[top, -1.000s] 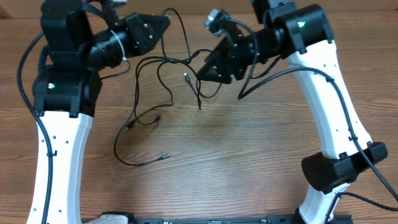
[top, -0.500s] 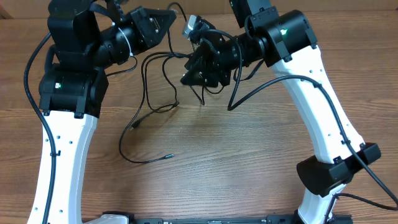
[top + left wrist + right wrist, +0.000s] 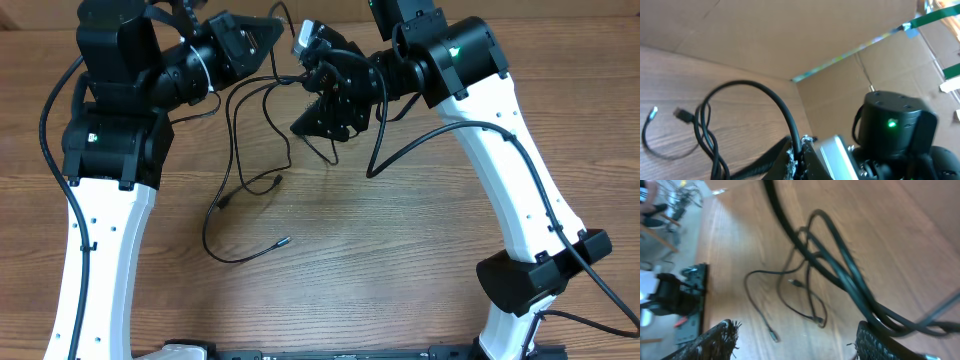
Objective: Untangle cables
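We find the cables (image 3: 240, 175) spread on the table (image 3: 400, 270) left of centre, loose ends trailing toward the near edge; their far strands run up to the left gripper (image 3: 272, 27) at the back, and the right gripper (image 3: 305, 122) hangs just to its right, above the tangle

Robot lab: cardboard walls (image 3: 740, 30) around wooden table (image 3: 380, 260)

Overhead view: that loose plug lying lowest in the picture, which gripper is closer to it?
Right. The right gripper sits just beyond the plug, slightly to its right; the left gripper, shut on the cables, is much farther back.
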Available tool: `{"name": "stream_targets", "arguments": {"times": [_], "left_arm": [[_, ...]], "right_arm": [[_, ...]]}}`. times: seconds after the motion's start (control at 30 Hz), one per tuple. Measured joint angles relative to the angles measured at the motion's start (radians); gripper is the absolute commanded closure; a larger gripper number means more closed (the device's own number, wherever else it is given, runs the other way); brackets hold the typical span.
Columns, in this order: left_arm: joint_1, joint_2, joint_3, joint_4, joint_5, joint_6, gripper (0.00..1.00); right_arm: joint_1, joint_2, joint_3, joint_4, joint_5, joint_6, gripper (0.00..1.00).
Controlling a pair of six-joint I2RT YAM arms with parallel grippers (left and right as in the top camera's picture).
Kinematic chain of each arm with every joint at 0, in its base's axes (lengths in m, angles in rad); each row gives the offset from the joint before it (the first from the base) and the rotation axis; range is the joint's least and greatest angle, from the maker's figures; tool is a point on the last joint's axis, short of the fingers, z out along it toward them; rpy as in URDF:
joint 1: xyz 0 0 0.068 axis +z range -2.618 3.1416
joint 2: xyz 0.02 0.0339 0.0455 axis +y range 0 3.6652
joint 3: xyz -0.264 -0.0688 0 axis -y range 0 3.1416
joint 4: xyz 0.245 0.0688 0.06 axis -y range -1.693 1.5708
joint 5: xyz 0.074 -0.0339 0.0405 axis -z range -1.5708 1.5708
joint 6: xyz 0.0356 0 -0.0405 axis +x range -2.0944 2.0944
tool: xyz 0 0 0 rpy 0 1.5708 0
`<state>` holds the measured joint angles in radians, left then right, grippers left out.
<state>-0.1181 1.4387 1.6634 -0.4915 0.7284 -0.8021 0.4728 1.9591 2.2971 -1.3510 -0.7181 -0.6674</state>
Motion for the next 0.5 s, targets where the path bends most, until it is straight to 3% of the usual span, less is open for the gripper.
{"name": "stream_targets", "arguments": {"times": [0.2, 0.5], "left_arm": [[0.009, 0.0, 0.0, -0.126, -0.001, 0.047, 0.96], [0.045, 0.0, 0.0, -0.141, 0.009, 0.073, 0.96]], "right_arm": [[-0.009, 0.0, 0.0, 0.072, 0.059, -0.011, 0.23], [-0.016, 0.0, 0.0, 0.103, 0.083, -0.038, 0.23]]}}
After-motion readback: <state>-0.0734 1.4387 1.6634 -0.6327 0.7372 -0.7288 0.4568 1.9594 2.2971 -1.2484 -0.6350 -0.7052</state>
